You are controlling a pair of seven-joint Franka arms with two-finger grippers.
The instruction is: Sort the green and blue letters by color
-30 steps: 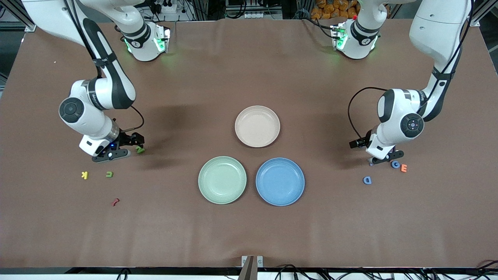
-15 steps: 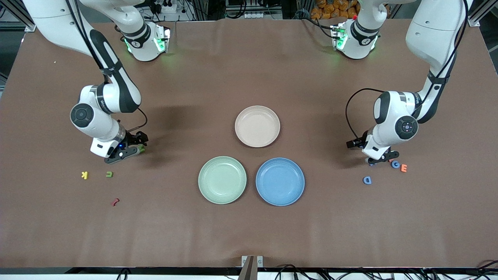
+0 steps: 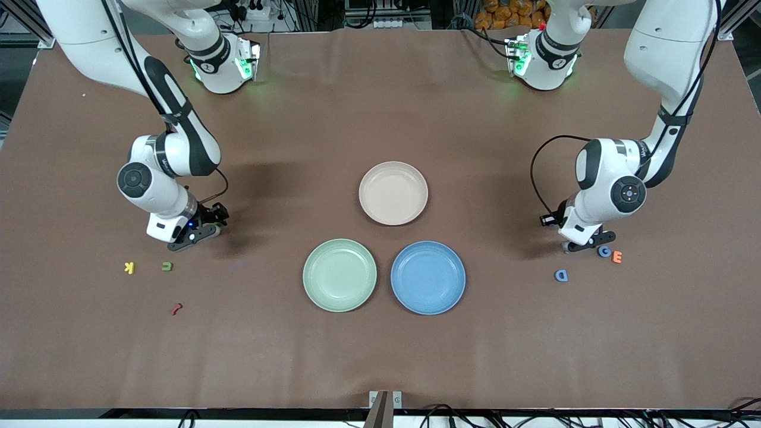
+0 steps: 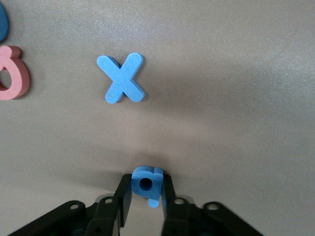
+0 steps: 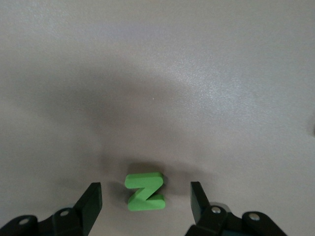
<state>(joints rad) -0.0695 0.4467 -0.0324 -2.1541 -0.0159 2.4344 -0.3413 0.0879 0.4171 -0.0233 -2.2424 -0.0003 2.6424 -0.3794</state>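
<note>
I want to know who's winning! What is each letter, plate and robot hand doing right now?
left gripper: shut on blue b.
right gripper: open around green N, not touching.
blue X: flat on the table.
blue D: on the table.
green plate: empty.
blue plate: empty.

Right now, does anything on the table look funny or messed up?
Nothing stands out. The three plates sit empty and upright, like the green plate. The loose letters lie flat, such as the blue D and the green U.

You're looking at a wide brown table [image 3: 380, 356], evenly lit, with cables and metal framing [image 3: 368, 12] along its edges
</note>
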